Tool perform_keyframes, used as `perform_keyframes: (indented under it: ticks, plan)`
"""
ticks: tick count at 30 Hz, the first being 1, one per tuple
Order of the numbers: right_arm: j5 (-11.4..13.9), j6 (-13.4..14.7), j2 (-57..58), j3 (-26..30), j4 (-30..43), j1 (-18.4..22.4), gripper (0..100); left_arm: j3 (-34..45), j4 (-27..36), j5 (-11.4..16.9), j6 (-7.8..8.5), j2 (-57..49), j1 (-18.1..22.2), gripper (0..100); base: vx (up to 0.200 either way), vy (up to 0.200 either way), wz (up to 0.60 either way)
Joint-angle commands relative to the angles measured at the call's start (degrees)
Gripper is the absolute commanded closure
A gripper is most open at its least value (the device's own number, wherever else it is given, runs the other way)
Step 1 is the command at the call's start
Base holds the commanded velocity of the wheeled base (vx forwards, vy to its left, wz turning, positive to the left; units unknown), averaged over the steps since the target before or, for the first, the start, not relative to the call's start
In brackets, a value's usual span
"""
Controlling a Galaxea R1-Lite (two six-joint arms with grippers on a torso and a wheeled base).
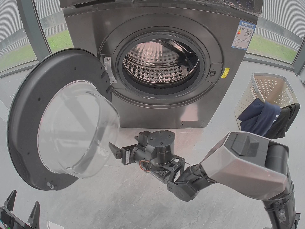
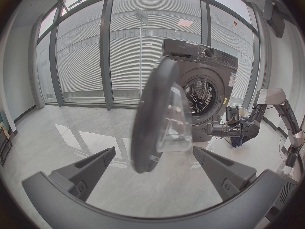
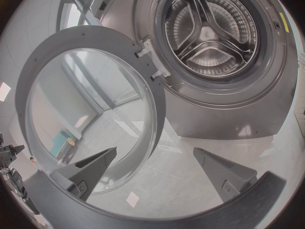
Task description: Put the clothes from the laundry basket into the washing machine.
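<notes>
2 limp garments (image 1: 266,120), navy and black, across the pale laundry basket (image 1: 274,88)

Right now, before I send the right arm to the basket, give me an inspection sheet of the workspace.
Surface: glossy grey tiled floor, reflective.
Job's things: dark grey front-loading washing machine; its round glass-bowled door is swung open to the left; the steel drum looks empty. A cream perforated plastic laundry basket stands to the machine's right, with a navy garment and a black garment draped over its front rim.
Clutter: nothing seen.
Grippers: right gripper open, empty, low before the machine near the door's bowl; left gripper open, empty, back at the left.
Cables: thin red and black wires at the right wrist.
Surroundings: floor-to-ceiling windows, grass outside.
</notes>
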State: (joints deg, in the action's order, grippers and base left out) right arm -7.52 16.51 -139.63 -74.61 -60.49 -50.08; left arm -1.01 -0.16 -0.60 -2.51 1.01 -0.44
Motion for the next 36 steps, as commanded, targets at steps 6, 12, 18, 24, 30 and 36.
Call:
perform_keyframes:
  ticks: [6, 12, 18, 24, 30, 36]
  plan:
    - [-1.7, 0.2, -4.9, -6.6, -2.2, -0.5, 0, 0.9, 0.0, 0.0, -0.04, -0.4, 0.0, 0, 0.0, 0.0, 0.0]
    - [-2.1, -0.5, 4.5, 5.3, -4.7, 2.7, 0, 0.9, 0.0, 0.0, -0.04, -0.4, 0.0, 0, 0.0, 0.0, 0.0]
    - [-1.5, -8.5, 21.3, 28.7, -14.6, 8.7, 0, 0.9, 0.0, 0.0, -0.21, -0.4, 0.0, 0, 0.0, 0.0, 0.0]
    - [1.8, -10.4, 41.5, 54.0, -18.8, 18.8, 0, 0.9, 0.0, 0.0, -0.21, -0.4, -0.1, 0, 0.0, 0.0, 0.0]
    - [2.3, -10.4, 58.5, 69.1, -17.8, 26.9, 0, 0.9, 0.0, 0.1, -0.13, -0.3, -0.1, 0, 0.0, 0.0, 0.0]
    - [1.8, -12.5, 71.4, 74.6, -13.6, 32.2, 0, 0.9, 0.1, 0.0, -0.3, -0.4, -0.1, 0, 0.0, 0.0, 0.0]
